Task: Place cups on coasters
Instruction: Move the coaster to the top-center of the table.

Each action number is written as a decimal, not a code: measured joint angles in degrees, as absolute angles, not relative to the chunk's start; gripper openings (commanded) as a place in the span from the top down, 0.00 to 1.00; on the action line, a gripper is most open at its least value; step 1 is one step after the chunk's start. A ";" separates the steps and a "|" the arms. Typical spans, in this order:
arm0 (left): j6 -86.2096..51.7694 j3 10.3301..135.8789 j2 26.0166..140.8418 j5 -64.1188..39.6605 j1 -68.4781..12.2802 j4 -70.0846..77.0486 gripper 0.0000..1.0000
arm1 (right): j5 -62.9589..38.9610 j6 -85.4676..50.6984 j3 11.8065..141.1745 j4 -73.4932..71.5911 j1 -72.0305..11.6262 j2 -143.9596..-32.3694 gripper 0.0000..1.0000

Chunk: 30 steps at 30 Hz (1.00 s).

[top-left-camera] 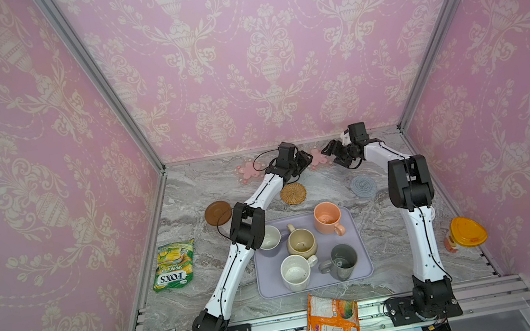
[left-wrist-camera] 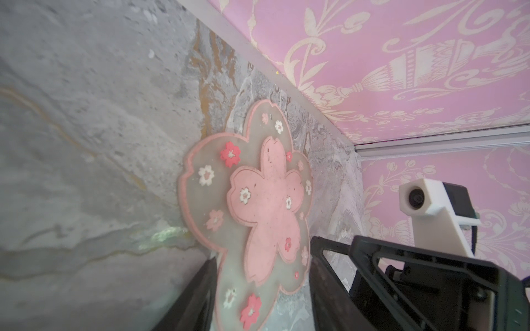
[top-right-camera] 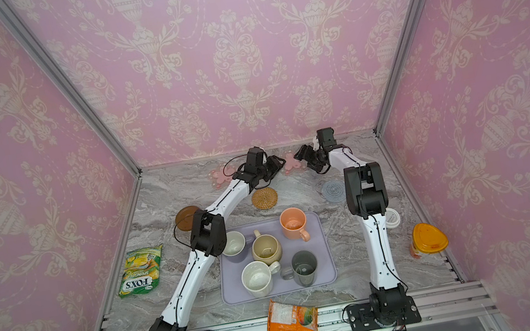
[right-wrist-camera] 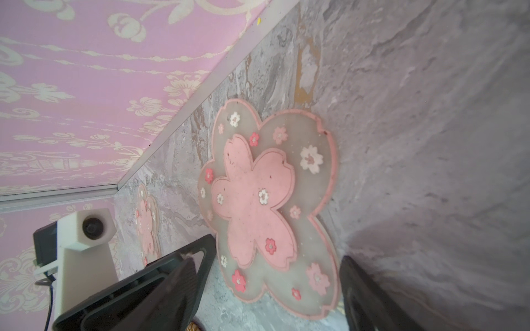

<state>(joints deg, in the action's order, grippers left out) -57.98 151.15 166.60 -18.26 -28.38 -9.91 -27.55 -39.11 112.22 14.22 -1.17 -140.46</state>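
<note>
Status: 0 of 5 placed, going by how things lie.

Cups: all five stand upright on the lavender tray (top-left-camera: 361,268), table centre toward 6 o'clock.
- lavender mug (top-left-camera: 270,237) at the tray's 10 o'clock corner, partly behind the left arm's elbow
- peach mug (top-left-camera: 327,218) at 1
- beige mug (top-left-camera: 301,242) in the middle
- speckled white mug (top-left-camera: 295,272) at 7
- dark grey mug (top-left-camera: 343,262) at 5

Coasters: all five are bare, in an arc beyond the tray.
- wooden disc (top-left-camera: 216,212) at 10 o'clock from the tray
- rattan disc (top-left-camera: 293,193) at 12
- grey-blue disc (top-left-camera: 363,186) at 1–2
- first flower coaster (top-left-camera: 249,170) far back at 11
- second flower coaster (top-left-camera: 319,159) far back at 12–1, near the back wall

Grippers: the left gripper (top-left-camera: 307,161) and right gripper (top-left-camera: 330,157) face each other across the second flower coaster, well apart from any cup. Both wrist views show the fingers spread, the left set (left-wrist-camera: 324,275) narrower than the right (right-wrist-camera: 177,286). That coaster lies flat on the marble in the gap, with nothing clamped. I can't tell whether a fingertip touches it.

Left to do: everything, five picks and five placements. My read is that the arms are at the wrong end and the next useful move is back to the tray. The mugs are packed close, so I'd take the outer ones before the beige.
</note>
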 measured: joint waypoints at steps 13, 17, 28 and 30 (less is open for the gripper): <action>-57.34 151.17 166.60 -18.22 -28.40 -10.20 0.45 | -27.31 -38.39 110.43 16.91 -0.16 -138.47 0.19; -55.40 151.17 165.84 -18.11 -28.47 -12.23 0.45 | -26.55 -36.99 109.89 19.40 0.82 -137.40 0.18; -43.64 142.71 154.28 -16.51 -28.45 -26.94 0.45 | -23.00 -30.92 96.75 23.18 1.63 -123.17 0.17; -40.66 137.38 148.77 -16.08 -28.45 -28.49 0.45 | -22.15 -29.69 92.97 23.29 1.58 -118.72 0.18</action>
